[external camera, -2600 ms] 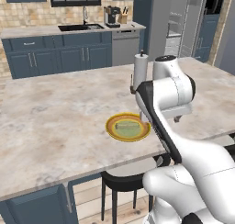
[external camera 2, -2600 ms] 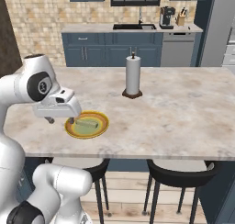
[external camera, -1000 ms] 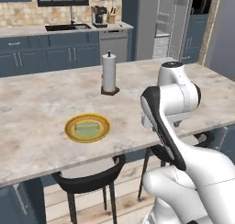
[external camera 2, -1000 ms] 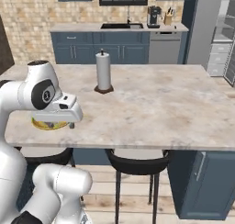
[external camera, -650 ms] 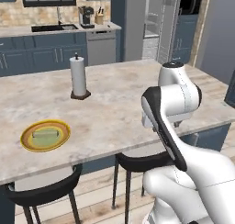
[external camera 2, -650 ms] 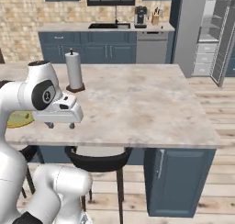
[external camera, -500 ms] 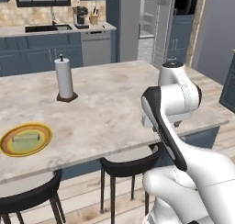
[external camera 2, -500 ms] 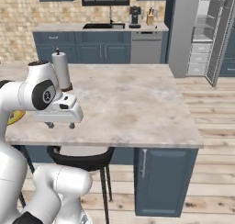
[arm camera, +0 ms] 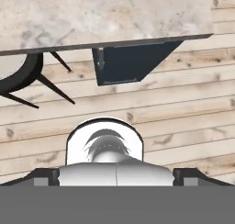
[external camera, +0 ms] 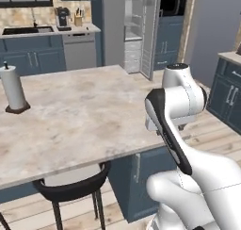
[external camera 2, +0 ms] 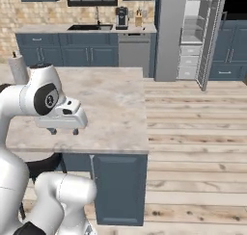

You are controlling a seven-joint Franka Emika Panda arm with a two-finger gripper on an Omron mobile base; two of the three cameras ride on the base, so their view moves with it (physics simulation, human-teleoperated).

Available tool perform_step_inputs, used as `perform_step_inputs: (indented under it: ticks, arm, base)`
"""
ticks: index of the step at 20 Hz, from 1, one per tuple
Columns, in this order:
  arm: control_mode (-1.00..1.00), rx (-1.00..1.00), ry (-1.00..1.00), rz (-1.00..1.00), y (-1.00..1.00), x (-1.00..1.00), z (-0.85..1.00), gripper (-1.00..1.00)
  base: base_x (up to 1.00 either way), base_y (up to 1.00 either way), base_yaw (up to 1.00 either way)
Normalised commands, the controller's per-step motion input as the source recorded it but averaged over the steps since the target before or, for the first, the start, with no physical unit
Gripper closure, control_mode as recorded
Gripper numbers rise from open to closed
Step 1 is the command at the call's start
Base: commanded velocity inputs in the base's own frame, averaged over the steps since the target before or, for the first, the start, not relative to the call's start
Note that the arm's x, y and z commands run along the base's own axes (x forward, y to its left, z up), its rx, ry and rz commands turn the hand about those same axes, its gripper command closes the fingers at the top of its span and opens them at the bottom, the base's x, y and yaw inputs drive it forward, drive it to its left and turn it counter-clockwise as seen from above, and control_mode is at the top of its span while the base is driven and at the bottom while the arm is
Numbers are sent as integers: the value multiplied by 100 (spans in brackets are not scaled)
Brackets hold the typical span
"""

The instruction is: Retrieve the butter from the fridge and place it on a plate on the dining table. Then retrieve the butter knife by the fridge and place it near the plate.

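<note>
A: Starting at the left: paper towel roll upright on the dining table, off to the left of the gripper and beyond it.

B: And the gripper itself?

A: Hanging level just over the table's near edge, jaws spread wide, nothing between them. Probably carried that way so as to be ready for a fresh grasp.

B: Directly beneath?

A: Looking down past the table edge: black stool tucked under at one side, then the dark blue base, then wooden floor.

B: Further right?

A: Bare marbled top running out to a corner, then open floor, then the fridge, well apart from the gripper, ahead and to its right. One door swung open, pale shelves showing, which leaves them within reach without another pull.

B: Butter knife?

A: Too small to pick out at this range; expected somewhere by the fridge. Likely needs that gap closed first, then open jaws lowered over something slim and flat, awkward to pinch off a surface.
</note>
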Motion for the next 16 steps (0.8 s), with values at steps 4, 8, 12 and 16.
perform_step_inputs:
  ticks: [4,8,12,16]
  arm:
    - [100,0,0,0,0,0,0,-100]
    - [100,0,0,0,0,0,0,-100]
    - [100,0,0,0,0,0,0,-100]
    - [100,0,0,0,0,0,0,-100]
  base:
    - [0,-100,-2]
    - [-2,-100,-5]
    - [12,-100,2]
    - [45,-100,9]
